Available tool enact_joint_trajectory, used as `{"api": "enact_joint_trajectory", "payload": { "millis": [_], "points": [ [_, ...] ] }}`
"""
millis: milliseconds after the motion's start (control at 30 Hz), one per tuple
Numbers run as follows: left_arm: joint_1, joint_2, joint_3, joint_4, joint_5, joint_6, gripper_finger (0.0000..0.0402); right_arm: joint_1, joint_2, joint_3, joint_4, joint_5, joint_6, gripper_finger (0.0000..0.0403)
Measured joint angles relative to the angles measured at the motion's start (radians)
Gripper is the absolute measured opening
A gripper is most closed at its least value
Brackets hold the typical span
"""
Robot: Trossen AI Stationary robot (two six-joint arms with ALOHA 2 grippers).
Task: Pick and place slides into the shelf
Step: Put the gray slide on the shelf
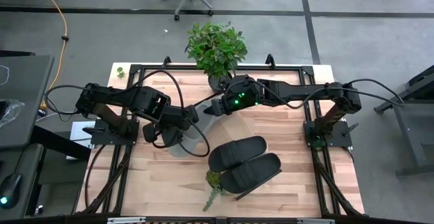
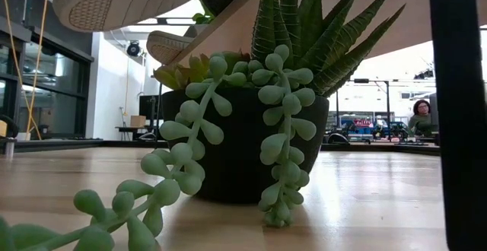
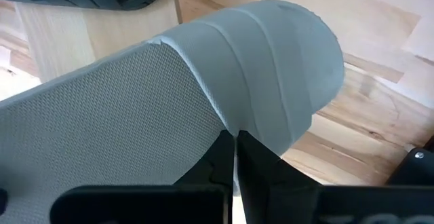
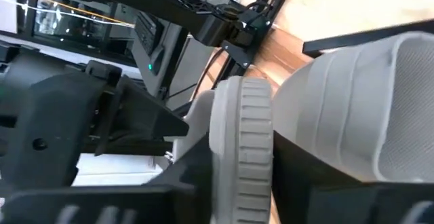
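At the left, left gripper [image 1: 168, 125] clenched on the strap edge of one light grey slide [image 3: 258, 68], held well above the table [image 1: 305, 190]

Toward the middle, right gripper [image 1: 215, 108] pinching the ridged sole edge of the other grey slide [image 4: 241, 142], fingers on either side and seemingly gripping it

Right of that, both black slides [image 1: 239, 153] already side by side on the shelf [image 2: 236, 23], which looks tilted, one end propped over the succulent pot [image 1: 214, 178]

Judged as the carrying step: half the job done, two grey slides left to place

Next, calls for swinging each grey slide over to the free stretch of board, sole down, without knocking the black pair or the slanted board

In the way: the trailing succulent under the shelf, the leafy plant [image 1: 215, 46] at the far edge, and two arms crowded close together
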Motion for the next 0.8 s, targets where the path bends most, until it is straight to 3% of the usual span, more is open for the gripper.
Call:
{"api": "enact_joint_trajectory", "payload": {
  "millis": [167,333,567,800],
  "points": [
    [0.0,-0.001,0.0,-0.001,-0.037,0.0,0.0001,0.0,0.0,0.0,-0.002,0.031,-0.026,0.0035],
    [-0.001,-0.001,0.0,-0.002,-0.112,-0.056,0.002,0.0,-0.002,0.0,-0.005,0.063,-0.047,0.0029],
    [0.001,-0.005,0.041,0.0,-0.168,-0.099,0.0097,0.004,-0.004,0.0,-0.032,0.058,-0.05,0.0028],
    [0.0,-0.006,0.26,0.001,-0.232,-0.099,0.0168,0.013,-0.054,0.0,-0.056,0.089,-0.053,0.0028]
  ]
}}
